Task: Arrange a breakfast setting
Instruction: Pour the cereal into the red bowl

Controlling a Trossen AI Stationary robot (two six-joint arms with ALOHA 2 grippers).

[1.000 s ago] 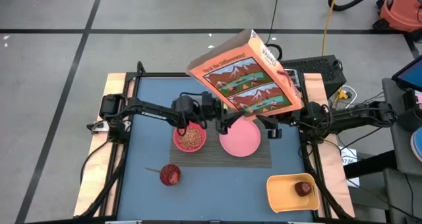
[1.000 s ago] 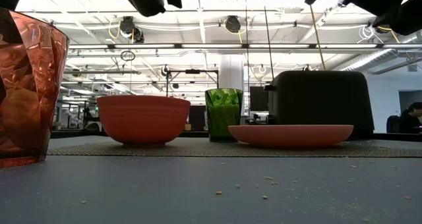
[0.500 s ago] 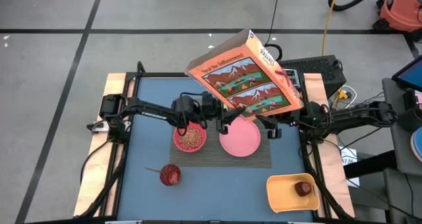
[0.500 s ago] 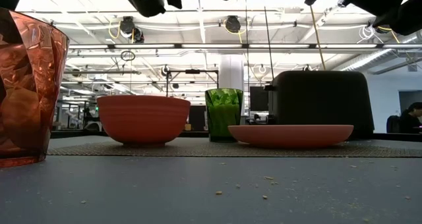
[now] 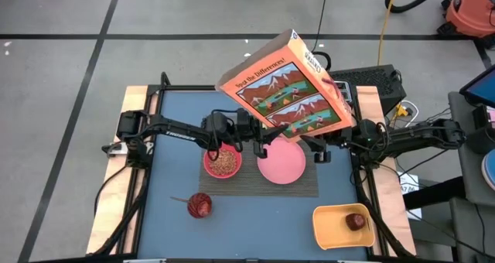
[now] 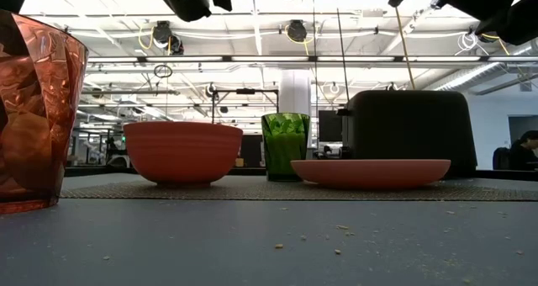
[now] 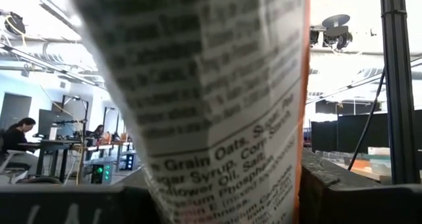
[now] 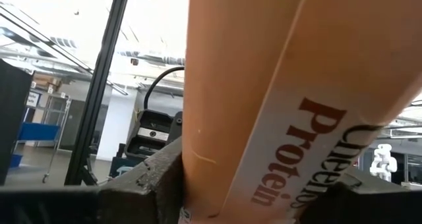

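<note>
Holding the tall orange Cheerios cereal box [image 5: 290, 85] aloft between them, both arms are mid-step in the cereal part of the breakfast setting. Nearest the table's front edge sit the orange tray [image 5: 331, 226] and a red faceted cup [image 5: 199, 205]. Beyond, on the dark striped placemat [image 5: 305, 187], rest the pink-red bowl [image 5: 222, 163], already holding cereal, and the larger pink plate [image 5: 281, 162]. Above them the right pincer [image 8: 245, 204] pinches the box's lower end, and the left pincer [image 7: 227, 207] has the box between its fingers; whether it grips I cannot tell. Next, probably, the box must be righted and stood beside the mat without knocking the black toaster [image 6: 407, 126].
</note>
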